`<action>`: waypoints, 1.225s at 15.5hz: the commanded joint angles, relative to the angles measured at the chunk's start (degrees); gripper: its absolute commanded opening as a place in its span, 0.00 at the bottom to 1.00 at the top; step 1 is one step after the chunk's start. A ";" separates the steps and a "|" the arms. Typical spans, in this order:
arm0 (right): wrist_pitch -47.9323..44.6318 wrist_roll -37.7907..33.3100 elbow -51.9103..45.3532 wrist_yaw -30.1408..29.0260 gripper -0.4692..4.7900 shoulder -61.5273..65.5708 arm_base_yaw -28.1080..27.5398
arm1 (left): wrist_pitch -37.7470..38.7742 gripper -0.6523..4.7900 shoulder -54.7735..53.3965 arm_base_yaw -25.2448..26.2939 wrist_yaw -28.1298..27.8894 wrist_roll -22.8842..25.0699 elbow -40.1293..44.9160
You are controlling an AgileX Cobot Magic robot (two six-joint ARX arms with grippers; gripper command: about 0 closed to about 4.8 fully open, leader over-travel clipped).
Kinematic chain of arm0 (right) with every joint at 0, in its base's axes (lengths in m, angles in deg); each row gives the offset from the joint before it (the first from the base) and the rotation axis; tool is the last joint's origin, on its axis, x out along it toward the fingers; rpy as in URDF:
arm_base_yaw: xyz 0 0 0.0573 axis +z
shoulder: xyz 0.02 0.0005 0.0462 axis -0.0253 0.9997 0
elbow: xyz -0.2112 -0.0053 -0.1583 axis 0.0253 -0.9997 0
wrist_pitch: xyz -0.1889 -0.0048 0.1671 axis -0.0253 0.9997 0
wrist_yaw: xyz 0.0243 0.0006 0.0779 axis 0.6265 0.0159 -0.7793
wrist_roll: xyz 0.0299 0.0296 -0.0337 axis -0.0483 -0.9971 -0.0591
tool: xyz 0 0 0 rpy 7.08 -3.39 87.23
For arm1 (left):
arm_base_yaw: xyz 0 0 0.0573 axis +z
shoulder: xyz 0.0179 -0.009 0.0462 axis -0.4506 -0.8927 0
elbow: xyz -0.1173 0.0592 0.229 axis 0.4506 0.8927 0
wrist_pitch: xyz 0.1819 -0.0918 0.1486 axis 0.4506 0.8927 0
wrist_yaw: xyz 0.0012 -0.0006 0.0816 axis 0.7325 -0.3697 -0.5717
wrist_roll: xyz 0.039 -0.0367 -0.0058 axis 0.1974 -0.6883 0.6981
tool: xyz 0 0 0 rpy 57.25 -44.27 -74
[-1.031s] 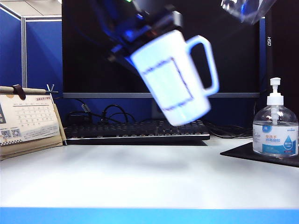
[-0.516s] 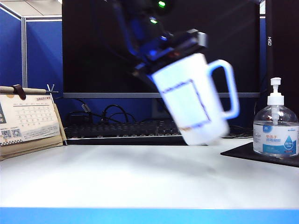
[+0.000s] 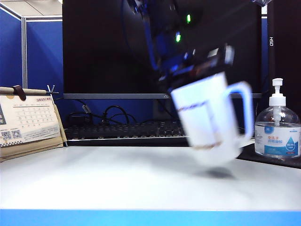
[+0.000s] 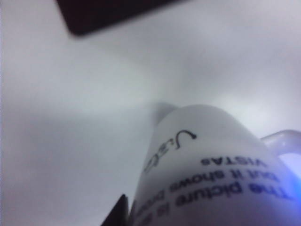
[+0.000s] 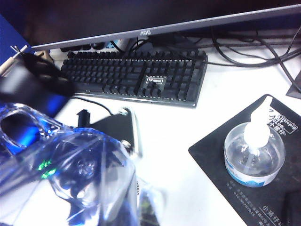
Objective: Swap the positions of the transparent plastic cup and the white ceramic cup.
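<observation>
Carried lower and further toward three o'clock in the exterior view: white ceramic cup (image 3: 212, 123), once high at centre, now low at about four o'clock, base just above the table (image 3: 117, 183), with a small shadow newly beneath it. Handle now just short of the pump bottle (image 3: 278, 126), previously well apart from it. Travelling along with it, clamped at the rim: left gripper (image 3: 200, 70). Gone from the one o'clock corner: nearly all of the transparent plastic cup (image 5: 70, 179).
</observation>
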 commanded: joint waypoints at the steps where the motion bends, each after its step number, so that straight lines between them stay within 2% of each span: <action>1: -1.09 -0.17 0.52 -0.31 0.07 -0.17 0.00 | 2.08 0.11 -1.11 -0.24 0.09 2.14 -2.78; 9: -0.85 -0.17 0.52 -0.37 0.07 -0.17 0.00 | -4.98 0.11 -1.33 -3.63 0.61 2.91 -2.86; 19: -0.59 -0.15 0.52 -0.55 0.07 -0.17 0.00 | -1.77 0.11 -3.50 -3.82 1.99 3.54 -4.31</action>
